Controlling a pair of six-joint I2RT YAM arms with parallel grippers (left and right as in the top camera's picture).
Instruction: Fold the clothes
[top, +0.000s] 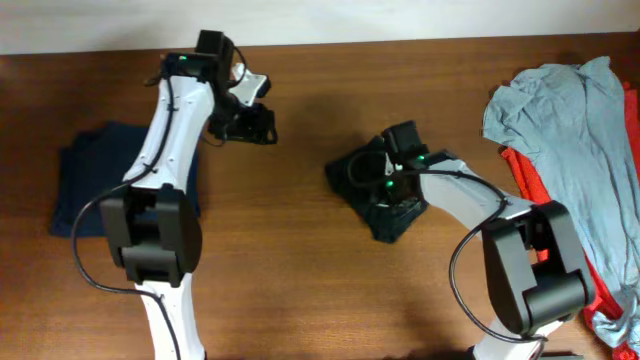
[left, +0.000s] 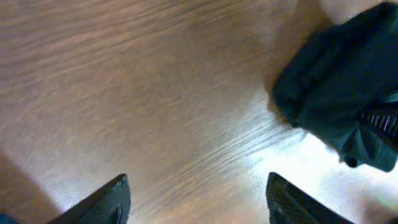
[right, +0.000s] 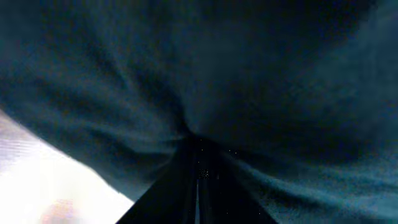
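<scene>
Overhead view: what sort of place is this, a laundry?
Likely a robotics lab bench: a left arm and right arm stand at a wooden table, with a crumpled black T-shirt on it and other shirts heaped aside.

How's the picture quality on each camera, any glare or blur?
Overhead: evenly lit, sharp. Left wrist: white glare on the table beside the black T-shirt. Right wrist: dark and blurred, fabric filling the frame where the right gripper pinches it.
</scene>
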